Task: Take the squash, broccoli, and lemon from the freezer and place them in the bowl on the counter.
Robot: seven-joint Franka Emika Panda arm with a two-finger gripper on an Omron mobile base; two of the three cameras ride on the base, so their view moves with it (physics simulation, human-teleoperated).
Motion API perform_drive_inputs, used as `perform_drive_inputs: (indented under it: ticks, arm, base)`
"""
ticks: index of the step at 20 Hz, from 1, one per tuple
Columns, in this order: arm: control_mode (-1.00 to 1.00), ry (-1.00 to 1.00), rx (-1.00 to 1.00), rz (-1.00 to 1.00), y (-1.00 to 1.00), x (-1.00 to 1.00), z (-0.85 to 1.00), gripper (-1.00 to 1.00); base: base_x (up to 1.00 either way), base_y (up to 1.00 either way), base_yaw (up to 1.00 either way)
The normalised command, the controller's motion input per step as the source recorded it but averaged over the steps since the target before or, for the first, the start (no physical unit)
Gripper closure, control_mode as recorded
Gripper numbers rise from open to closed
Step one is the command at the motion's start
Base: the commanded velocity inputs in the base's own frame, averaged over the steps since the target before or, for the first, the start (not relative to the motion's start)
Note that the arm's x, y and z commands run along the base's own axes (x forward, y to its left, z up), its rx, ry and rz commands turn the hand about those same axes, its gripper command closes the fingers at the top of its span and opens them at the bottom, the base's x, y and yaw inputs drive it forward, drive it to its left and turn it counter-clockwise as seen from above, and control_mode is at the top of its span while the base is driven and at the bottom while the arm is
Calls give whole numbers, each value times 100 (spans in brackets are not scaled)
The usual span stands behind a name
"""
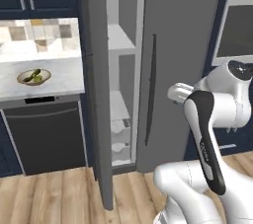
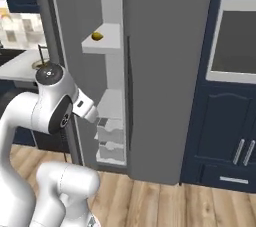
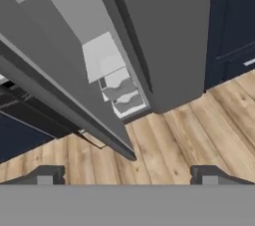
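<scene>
Open freezer (image 1: 118, 94) door (image 1: 99, 119) edge stands before counter (image 1: 59, 77); bowl (image 1: 33, 77) beyond.

- Freezer (image 1: 121, 94): top cut off by the upper edge in both base views. Its open door (image 1: 96, 119) stands edge-on in the left base view and hides the left part of the shelves; in the hand view the compartment's top runs out of the upper left corner.
- Lemon (image 2: 97, 36): small yellowish blob on the upper shelf in the right base view; surface too small to make out.
- Bowl (image 1: 33, 77): on the counter (image 1: 59, 82), far left. Green contents too small to tell apart. In the right base view the robot's arm covers most of it.
- Counter: cut off by the left edge.
- Wall oven (image 2: 235, 41): cut off by the right edge.
</scene>
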Motion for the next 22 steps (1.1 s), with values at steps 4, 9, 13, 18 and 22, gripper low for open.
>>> perform_drive_inputs:
  ticks: [4, 9, 13, 18, 22]
  arm:
    - [100, 0, 0, 0, 0, 0, 0, -100]
    - [100, 0, 0, 0, 0, 0, 0, -100]
    - [100, 0, 0, 0, 0, 0, 0, -100]
    - [100, 0, 0, 0, 0, 0, 0, -100]
    - [100, 0, 0, 0, 0, 0, 0, -100]
  base:
    - [26, -73, 31]
    - [13, -71, 30]
    - [25, -52, 29]
    - [59, -3, 24]
    - [79, 22, 20]
